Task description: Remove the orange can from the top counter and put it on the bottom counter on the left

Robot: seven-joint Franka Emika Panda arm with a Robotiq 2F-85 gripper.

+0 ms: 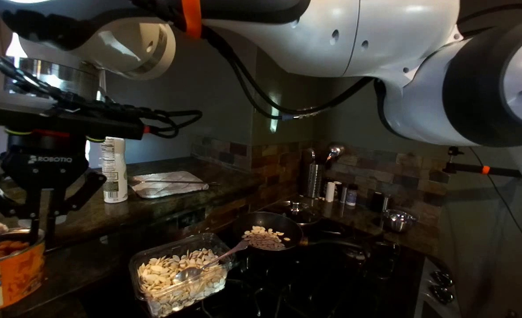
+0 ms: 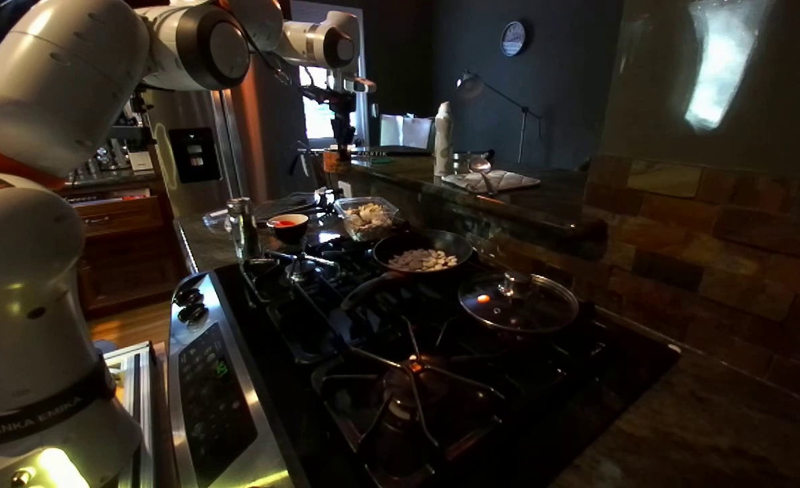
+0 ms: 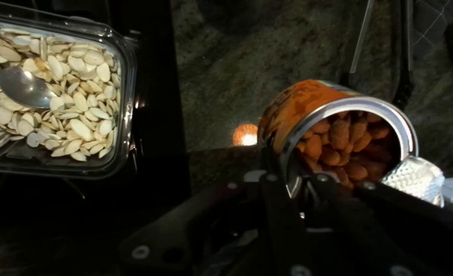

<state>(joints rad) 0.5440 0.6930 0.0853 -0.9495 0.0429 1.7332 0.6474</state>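
Note:
The orange can (image 1: pixel 20 280) is open at the top, holds brown nuts, and has a peeled foil lid (image 3: pixel 414 178) at its rim. It also shows in the wrist view (image 3: pixel 301 101) and small in an exterior view (image 2: pixel 335 161). My gripper (image 1: pixel 43 236) is shut on the can's rim wall, with a finger inside and a finger outside. The can looks tilted, beside the top counter (image 1: pixel 154 210); I cannot tell whether its base touches anything. The bottom counter (image 2: pixel 213 247) lies lower, dark, beside the stove.
A clear container of seeds (image 1: pixel 183 274) with a spoon stands low beside the can. A white bottle (image 1: pixel 115 172) and a quilted pad (image 1: pixel 170 185) are on the top counter. A pan (image 2: pixel 464 251), a glass lid (image 2: pixel 518 312) and a small bowl (image 2: pixel 288 232) stand lower.

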